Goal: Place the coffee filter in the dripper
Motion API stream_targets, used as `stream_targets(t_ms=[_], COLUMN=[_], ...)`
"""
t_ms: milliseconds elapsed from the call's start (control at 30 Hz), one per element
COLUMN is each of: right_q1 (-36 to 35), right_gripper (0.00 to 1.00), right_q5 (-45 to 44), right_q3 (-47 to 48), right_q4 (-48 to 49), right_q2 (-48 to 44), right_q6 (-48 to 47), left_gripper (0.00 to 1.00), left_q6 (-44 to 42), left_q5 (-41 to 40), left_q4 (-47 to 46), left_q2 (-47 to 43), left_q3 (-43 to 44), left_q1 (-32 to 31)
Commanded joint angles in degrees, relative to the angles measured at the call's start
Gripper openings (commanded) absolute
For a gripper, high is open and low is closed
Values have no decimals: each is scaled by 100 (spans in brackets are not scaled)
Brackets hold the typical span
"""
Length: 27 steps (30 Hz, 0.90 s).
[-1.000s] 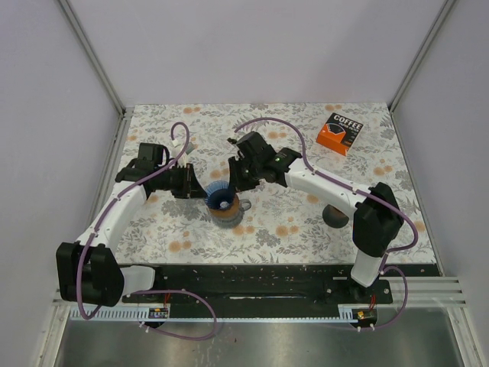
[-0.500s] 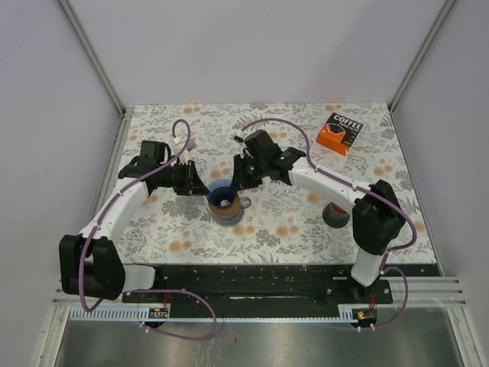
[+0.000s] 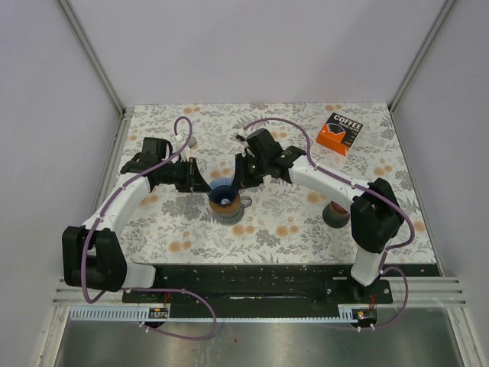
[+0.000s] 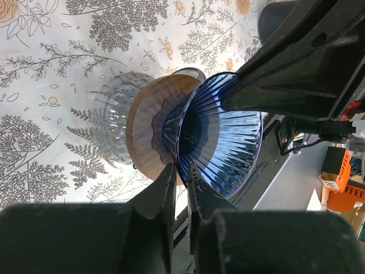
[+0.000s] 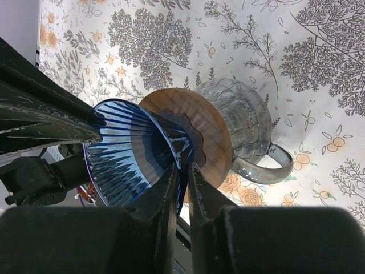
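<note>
**A:** Big stuff first. The floral table (image 3: pixel 306 237) fills the middle of the top view, and both arms reach in to its centre. The orange box marked COFFEE (image 3: pixel 340 132) sits at the upper right, well apart from the action. I can't spot a loose coffee filter anywhere, and the cone looks bare blue inside, so my guess is the papers are in that box.

**B:** Agreed. Dead centre is the glass server (image 5: pixel 242 120), with the blue dripper (image 4: pixel 228 142) sitting on it by a wooden collar (image 5: pixel 205 131). What are the grippers up to?

**A:** The right gripper (image 5: pixel 183 168) has its jaws drawn close with the dripper's ribbed wall between them, which looks like a pinch. The left gripper (image 4: pixel 181 171) has its jaws nearly together at the rim on the opposite side. I'd say it's clamping the dripper too.

**B:** Then my take is that two on the cone is one too many. Let one steady it lightly, since a sideways squeeze could tip the stack off that glass. Send the other to the upper right for a filter. Bring it in point down, centred over the cone, and let the ribs seat it.
</note>
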State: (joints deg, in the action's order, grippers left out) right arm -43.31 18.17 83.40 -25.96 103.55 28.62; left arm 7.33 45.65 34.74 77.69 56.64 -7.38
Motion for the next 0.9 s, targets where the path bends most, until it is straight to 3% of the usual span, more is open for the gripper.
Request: stream_targets(t_ms=[0, 167, 367, 600, 667, 767, 867], right_q1=[-37, -46, -46, -46, -2, 269, 997], right_gripper=[7, 36, 54, 68, 78, 90, 94], right_q5=[-43, 178, 20, -401, -639, -1262, -1414], right_q3=[-26, 387, 1002, 1714, 1864, 1856, 1576], right_q4=[-375, -472, -788, -1368, -1543, -1571, -1361], right_q2=[412, 333, 333, 175, 17, -413, -861], right_q6=[-234, -252, -462, -954, -1138, -1368, -1351], left_gripper=[13, 31, 49, 64, 69, 76, 79], left_q6=[-698, -628, -575, -654, -837, -1076, -1120], left_q5=[-874, -777, -777, -856, -926, -1128, -1137], left_q4=[331, 498, 604, 648, 657, 648, 517], left_q2=[282, 203, 115, -26, -78, -184, -272], left_q3=[-102, 425, 997, 1428, 1507, 1525, 1412], left_q1=[-89, -89, -97, -89, -97, -71, 78])
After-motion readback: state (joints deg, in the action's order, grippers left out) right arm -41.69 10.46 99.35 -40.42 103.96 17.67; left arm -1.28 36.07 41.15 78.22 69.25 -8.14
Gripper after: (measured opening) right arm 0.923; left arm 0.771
